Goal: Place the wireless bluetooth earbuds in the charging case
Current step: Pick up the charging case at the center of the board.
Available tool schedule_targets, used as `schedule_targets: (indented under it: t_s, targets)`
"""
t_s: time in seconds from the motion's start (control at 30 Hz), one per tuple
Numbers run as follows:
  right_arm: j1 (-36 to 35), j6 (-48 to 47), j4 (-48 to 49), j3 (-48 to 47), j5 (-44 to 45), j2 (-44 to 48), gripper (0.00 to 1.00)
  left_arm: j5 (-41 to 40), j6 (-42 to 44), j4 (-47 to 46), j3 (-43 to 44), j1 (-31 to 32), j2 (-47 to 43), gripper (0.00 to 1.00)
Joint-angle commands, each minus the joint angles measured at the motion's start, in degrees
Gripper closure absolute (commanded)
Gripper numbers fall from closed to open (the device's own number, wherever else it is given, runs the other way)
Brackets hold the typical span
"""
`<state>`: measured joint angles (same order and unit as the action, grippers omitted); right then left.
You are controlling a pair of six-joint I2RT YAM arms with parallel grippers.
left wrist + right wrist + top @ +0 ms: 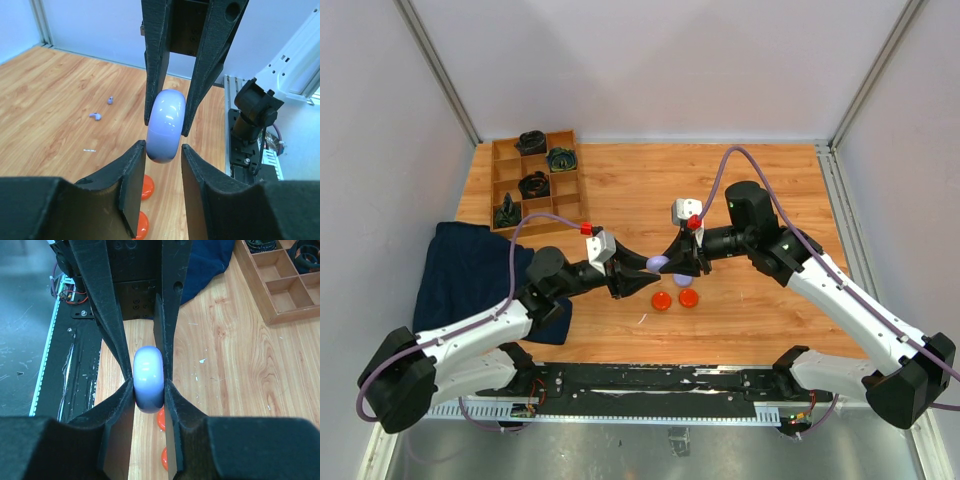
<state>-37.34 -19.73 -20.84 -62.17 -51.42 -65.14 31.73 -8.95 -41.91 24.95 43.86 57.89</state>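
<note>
We've got the lavender charging case up in the air over the worktop, edge-on between the two arms. The right end effector is nearly closed and clamped on the case's two flat faces. The left end effector is set narrow on the case's other end, fingers right against both sides; we can't tell if it actually grips. Two lavender earbuds lie loose on the wood, apart from the case. Two orange-red discs sit on the worktop under it.
</note>
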Motion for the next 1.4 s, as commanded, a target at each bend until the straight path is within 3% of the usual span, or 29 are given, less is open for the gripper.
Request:
schedule_targets:
  t_s: [0.0,0.8,0.93,1.17,1.37]
  targets:
    - [0.4,0.3,1.2,-0.1,-1.3,1.0,0.85,0.9,-1.0,-3.3,0.7,0.4,0.8,0.61]
    - [-1.1,-0.4,-0.6,-1.7,-0.5,-0.9,0.83,2.8,-1.9,-4.8,1.9,0.5,2.0,0.64]
    - [-1.6,-0.4,-0.9,-2.0,-0.6,-1.5,0.82,3.0,-1.7,-4.8,1.9,0.5,1.9,0.72]
    - [-1.7,-0.7,-0.9,-1.8,0.9,0.0,0.72,1.9,-0.1,-6.9,-0.6,0.5,0.7,0.97]
    - [-1.7,-1.0,-0.8,-1.8,2.7,1.5,0.54,1.8,0.4,-12.6,-3.6,0.5,0.7,1.0]
